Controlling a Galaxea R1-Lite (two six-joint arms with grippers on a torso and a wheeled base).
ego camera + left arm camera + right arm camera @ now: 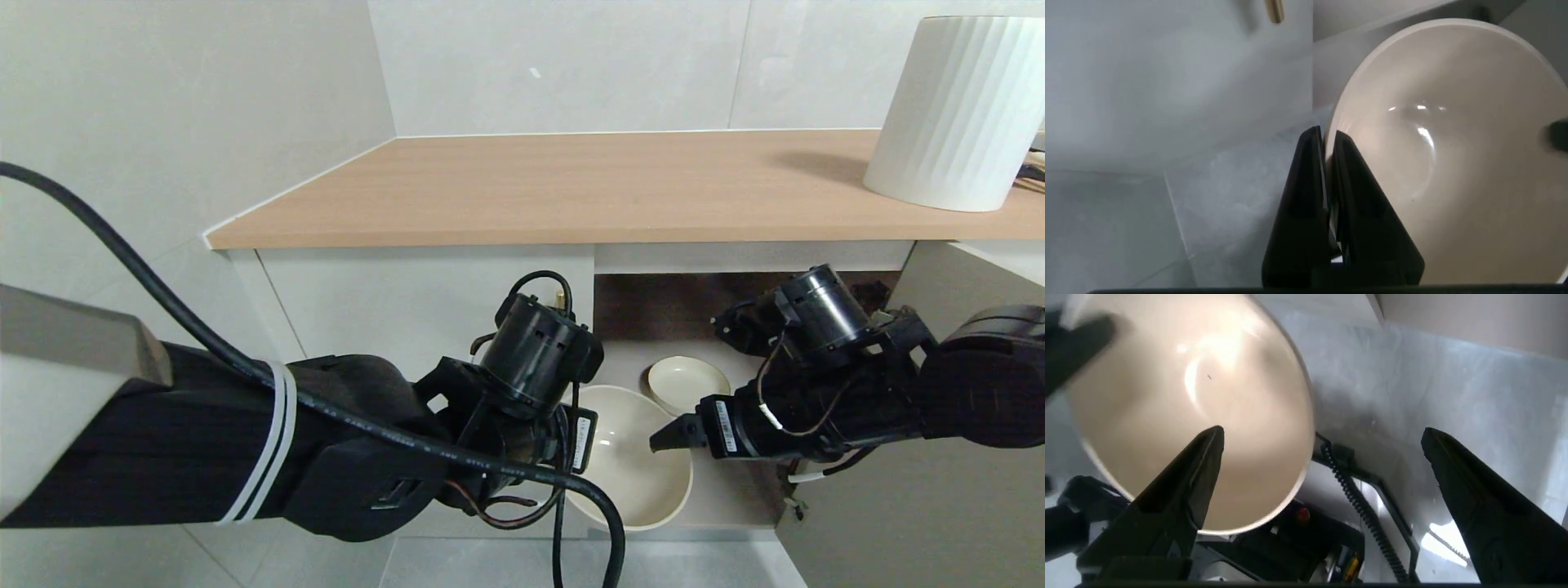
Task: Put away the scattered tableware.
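A large cream bowl (633,465) hangs tilted in front of the open lower cabinet, and my left gripper (576,445) is shut on its left rim. In the left wrist view the gripper (1328,151) pinches that rim with the bowl's (1454,147) hollow beyond it. My right gripper (684,384) is open at the bowl's right side, one fingertip (658,442) just over the rim. The right wrist view shows the bowl (1192,400) by one finger (1188,490) of that gripper (1321,434), with the rim between the fingers. A small cream dish (704,374) lies on the cabinet floor behind.
The wooden countertop (571,188) runs above the cabinet, with a white ribbed container (955,106) at its right end. The cabinet floor (731,490) holds the small dish beside the bowl. An open cabinet door (898,523) stands at the right. A wall closes off the left.
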